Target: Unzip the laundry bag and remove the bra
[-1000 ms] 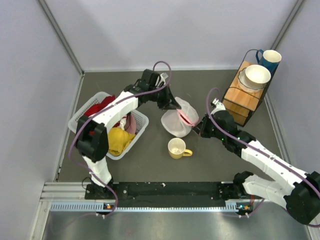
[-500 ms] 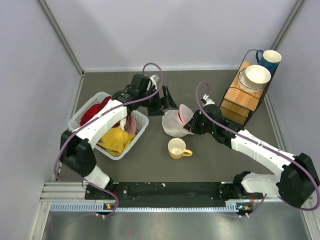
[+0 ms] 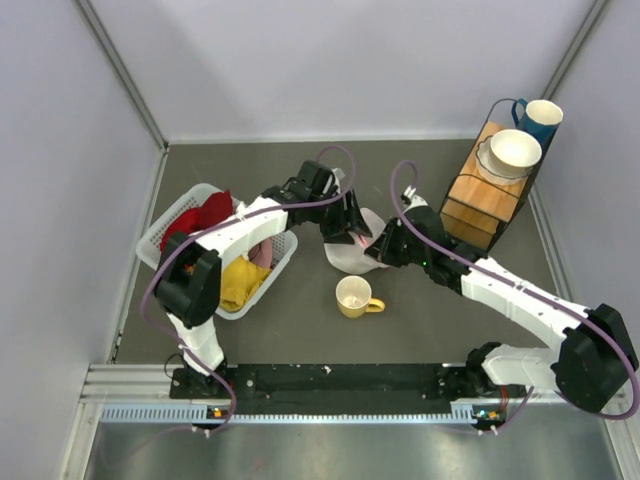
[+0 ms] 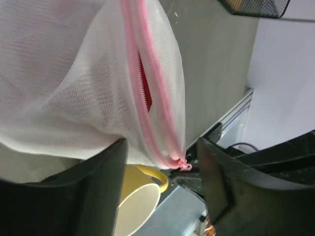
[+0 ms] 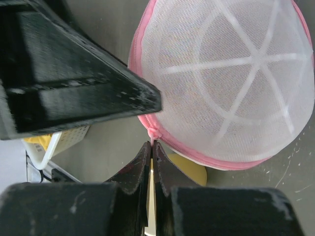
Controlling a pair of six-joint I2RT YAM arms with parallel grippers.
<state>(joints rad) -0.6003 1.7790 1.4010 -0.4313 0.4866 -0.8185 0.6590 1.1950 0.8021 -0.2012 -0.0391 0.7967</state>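
The white-mesh, pink-trimmed laundry bag [image 3: 348,252] sits on the tabletop [image 3: 300,325] by a yellow mug [image 3: 353,296]. The right gripper [image 5: 151,147] has its jaws pinched on the zipper tab [image 5: 152,132]. The left gripper [image 4: 162,152] has its jaws wide apart, holding nothing, so a pull may drag the bag.

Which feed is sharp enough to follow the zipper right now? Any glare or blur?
Left wrist: pink zipper on the laundry bag sharp, left gripper's fingers dark and soft. Right wrist: mesh crisp, upper left blocked by a black finger. Top external: even light, no glare, zipper tiny.
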